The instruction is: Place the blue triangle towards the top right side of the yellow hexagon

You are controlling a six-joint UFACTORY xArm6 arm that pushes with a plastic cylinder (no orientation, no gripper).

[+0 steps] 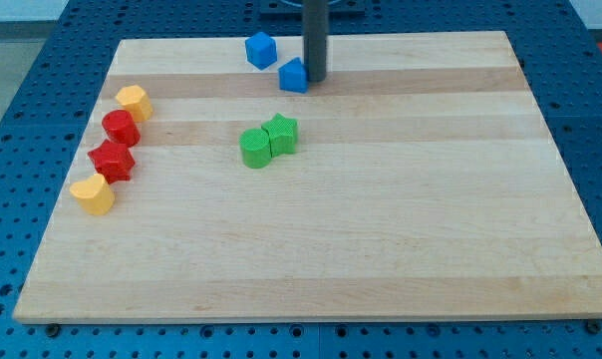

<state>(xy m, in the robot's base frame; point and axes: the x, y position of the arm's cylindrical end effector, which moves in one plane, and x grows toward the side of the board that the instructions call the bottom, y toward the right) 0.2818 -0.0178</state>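
The blue triangle [294, 76] lies near the view's top, just left of centre. My tip [314, 80] stands right against its right side. A second blue block, a cube [261, 50], sits up and to the left of the triangle. The yellow hexagon [134, 102] lies at the view's far left, at the top of a column of blocks, well away from the triangle and my tip.
Below the yellow hexagon run a red round block [121, 128], a red star [113, 161] and a yellow heart-like block [93, 194]. A green round block [254, 148] and a green star [281, 135] touch near the middle. The wooden board [401, 219] ends on all sides.
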